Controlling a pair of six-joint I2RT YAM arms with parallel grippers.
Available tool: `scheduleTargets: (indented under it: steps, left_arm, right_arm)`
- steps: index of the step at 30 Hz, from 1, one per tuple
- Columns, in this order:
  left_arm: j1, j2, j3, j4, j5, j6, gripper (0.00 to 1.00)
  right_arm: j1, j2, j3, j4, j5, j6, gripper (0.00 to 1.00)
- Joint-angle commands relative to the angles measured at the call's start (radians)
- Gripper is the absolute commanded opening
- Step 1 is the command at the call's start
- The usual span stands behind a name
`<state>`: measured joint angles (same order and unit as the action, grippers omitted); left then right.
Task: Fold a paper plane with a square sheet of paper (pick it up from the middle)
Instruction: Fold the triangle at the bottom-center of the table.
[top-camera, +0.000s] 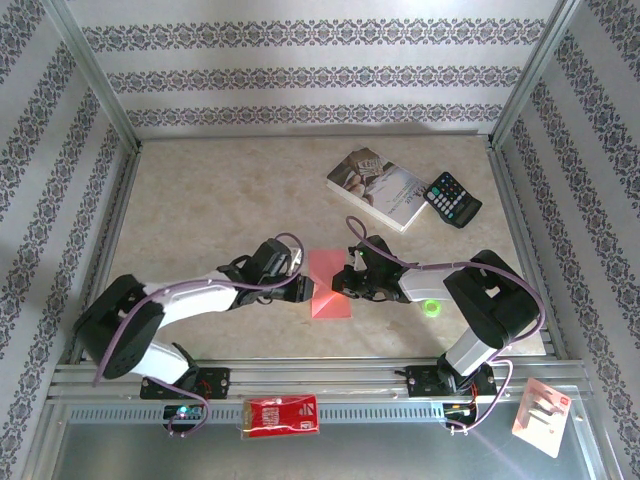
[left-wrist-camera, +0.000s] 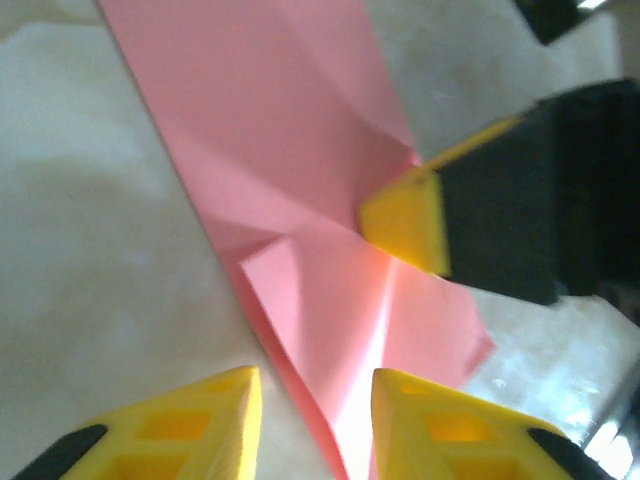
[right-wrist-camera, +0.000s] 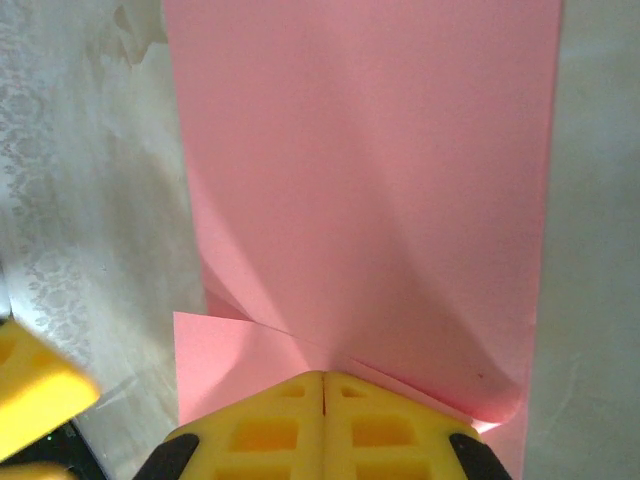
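Observation:
The square sheet of paper (top-camera: 328, 285) is pink-red, partly folded, and lies mid-table between both grippers. In the left wrist view the paper (left-wrist-camera: 280, 130) shows creases and a raised folded edge. That edge runs down between the yellow fingers of my left gripper (left-wrist-camera: 317, 385), which stand apart and open around it without pinching. My right gripper (right-wrist-camera: 324, 378) is shut at the middle of the paper (right-wrist-camera: 370, 180), where two layers meet. Its yellow fingertip (left-wrist-camera: 410, 220) appears in the left wrist view, pressed on the sheet's crease. From above, the left gripper (top-camera: 298, 287) and right gripper (top-camera: 347, 283) flank the sheet.
A paperback book (top-camera: 378, 187) and a black calculator (top-camera: 452, 199) lie at the back right. A small green object (top-camera: 431, 307) sits by the right arm. A red packet (top-camera: 282, 415) and a white-pink package (top-camera: 541, 413) rest by the front rail.

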<state>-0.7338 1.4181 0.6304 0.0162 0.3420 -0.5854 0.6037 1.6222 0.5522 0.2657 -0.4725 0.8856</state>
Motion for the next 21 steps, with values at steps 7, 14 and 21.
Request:
scheduleTargets:
  steps: [7, 14, 21]
  left_arm:
    - [-0.079, 0.048, 0.010, 0.026, 0.142, -0.064, 0.05]
    - [-0.079, 0.126, 0.042, 0.037, 0.168, -0.062, 0.00]
    - [-0.070, 0.145, 0.056, 0.024, 0.152, -0.054, 0.00]
  right_arm:
    - [-0.011, 0.045, -0.026, -0.057, 0.028, -0.022, 0.00]
    - [-0.010, 0.052, -0.019, -0.053, 0.021, -0.020, 0.00]
    - [-0.010, 0.053, -0.013, -0.055, 0.017, -0.020, 0.00]
